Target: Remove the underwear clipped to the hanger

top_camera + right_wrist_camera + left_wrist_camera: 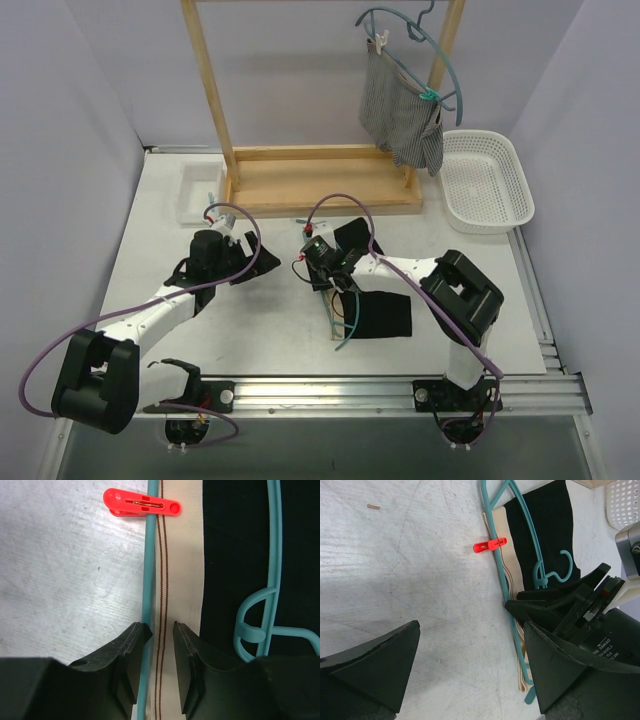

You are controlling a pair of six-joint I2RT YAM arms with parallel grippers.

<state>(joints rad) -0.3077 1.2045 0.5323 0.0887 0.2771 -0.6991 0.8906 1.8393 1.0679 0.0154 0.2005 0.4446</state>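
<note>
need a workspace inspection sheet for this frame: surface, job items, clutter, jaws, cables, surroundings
Surface: white table, scuffed; no spills seen.
Job's things: black underwear flat on the table, its tan waistband along a teal hanger with a red clip at the bar. The grey striped underwear is clipped to a second hanger on the wooden rack.
Clutter: clear tray back left, white basket back right.
Grippers: left gripper jaws wide open above bare table. The right gripper jaws are narrowly apart over the waistband beside the bar; grip not confirmable.
Cables: purple cables loop off both arms; no snag seen.
Surroundings: plain walls; nothing else seen.
</note>
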